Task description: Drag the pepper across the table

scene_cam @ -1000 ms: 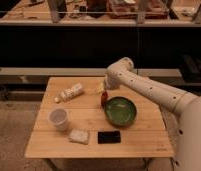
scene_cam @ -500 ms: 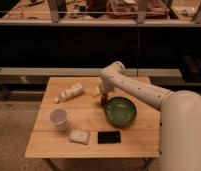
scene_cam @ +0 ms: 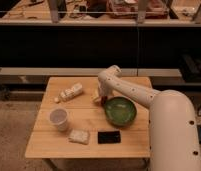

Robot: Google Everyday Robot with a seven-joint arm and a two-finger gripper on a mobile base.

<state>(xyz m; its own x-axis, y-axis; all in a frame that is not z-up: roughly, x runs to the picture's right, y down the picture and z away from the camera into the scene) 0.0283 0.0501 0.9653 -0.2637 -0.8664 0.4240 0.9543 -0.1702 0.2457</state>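
Gripper: the gripper is hanging low over the back middle of the table, at the end of a white arm that is reaching in from the right and bending down at its elbow.
Grip: how far it is standing open, and whether it is holding anything, cannot be told.
Pepper: the pepper is showing only as a small dark red patch right at the gripper's tip, lying on the wood just left of the green bowl's rim.
Pepper's axis: the gripper is covering most of it, so its long axis and the way it is pointing cannot be made out.
Nearest neighbour: the green bowl is sitting just right of the gripper, under the arm.
Open room: bare planks are stretching left of the pepper toward a white bottle-like item lying on its side at the back left, and forward as far as the front row.
Front row: a white cup is standing left of centre, while a pale packet and a black flat rectangle are lying side by side near the front edge.
Edges: the back, left and front edges are showing, and the robot's white body is hiding the right edge.
Hard to make out: a small pale bit is lying beside the bottle-like item, too small to identify.
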